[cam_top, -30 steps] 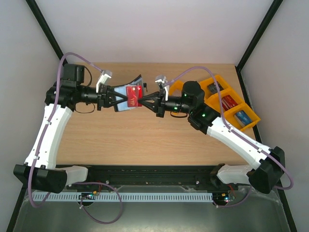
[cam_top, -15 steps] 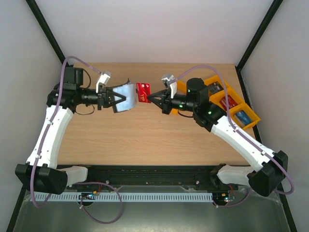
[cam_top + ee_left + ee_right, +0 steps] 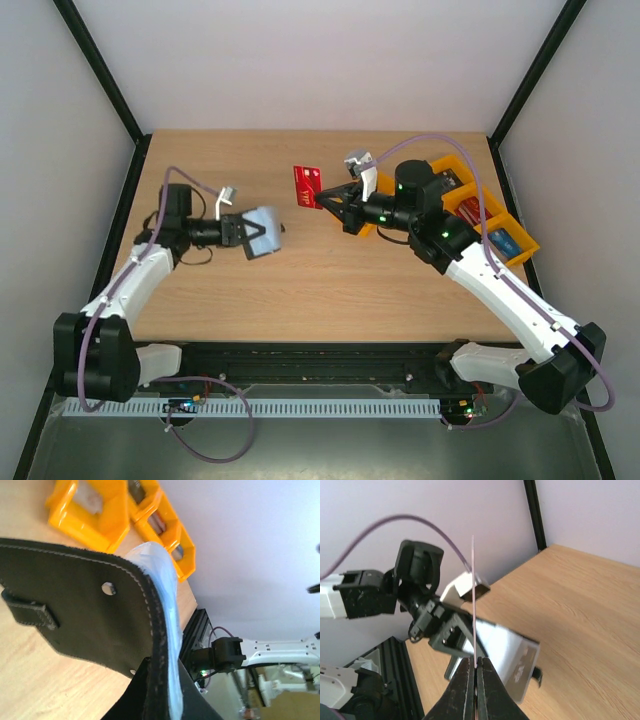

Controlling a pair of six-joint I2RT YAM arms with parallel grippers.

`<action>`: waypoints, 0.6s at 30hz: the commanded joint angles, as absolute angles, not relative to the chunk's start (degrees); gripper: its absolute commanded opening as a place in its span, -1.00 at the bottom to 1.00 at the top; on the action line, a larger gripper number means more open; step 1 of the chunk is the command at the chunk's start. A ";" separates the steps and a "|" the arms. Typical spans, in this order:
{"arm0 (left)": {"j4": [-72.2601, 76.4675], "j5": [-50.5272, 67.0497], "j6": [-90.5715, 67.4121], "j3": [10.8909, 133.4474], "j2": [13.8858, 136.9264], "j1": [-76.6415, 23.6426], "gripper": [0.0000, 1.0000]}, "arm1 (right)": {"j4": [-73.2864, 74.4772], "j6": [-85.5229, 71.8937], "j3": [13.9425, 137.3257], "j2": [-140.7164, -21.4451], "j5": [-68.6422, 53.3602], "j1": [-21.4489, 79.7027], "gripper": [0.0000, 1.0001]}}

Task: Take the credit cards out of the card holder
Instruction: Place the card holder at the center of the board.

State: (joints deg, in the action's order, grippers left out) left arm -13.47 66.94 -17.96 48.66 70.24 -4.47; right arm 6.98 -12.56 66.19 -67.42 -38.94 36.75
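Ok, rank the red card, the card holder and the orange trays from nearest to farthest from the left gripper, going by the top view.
1. card holder: clamped in the jaws of the left gripper, left of centre.
2. red card: held up by the right gripper, near the middle, toward the back.
3. orange trays: far right side.

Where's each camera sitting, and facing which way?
Top external: above and behind the bases, looking down on the table; both arms show, left gripper on the card holder, right gripper on the red card.
Left wrist: looks past the card holder toward the orange trays and right arm's base; own finger at bottom.
Right wrist: looks along its shut fingers and the edge-on card at the left arm.
Shared: card holder in all three.
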 commanded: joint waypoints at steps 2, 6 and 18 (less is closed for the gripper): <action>5.85 65.73 -35.11 40.70 72.69 -11.43 -0.95 | 12.81 -11.11 69.23 -68.06 -35.25 36.43 -0.97; 7.12 67.81 -35.15 42.39 75.77 -18.50 -0.95 | 12.48 -11.66 68.57 -67.78 -35.22 36.47 -0.97; 0.40 35.61 -30.45 30.59 86.17 -10.96 -0.72 | 12.75 -13.02 68.91 -68.29 -35.07 36.47 -0.97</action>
State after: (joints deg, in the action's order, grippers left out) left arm 7.62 53.82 -35.07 32.47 83.09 -13.54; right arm 11.57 -12.43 67.07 -68.01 -35.55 36.71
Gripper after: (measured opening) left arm 0.102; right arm 0.017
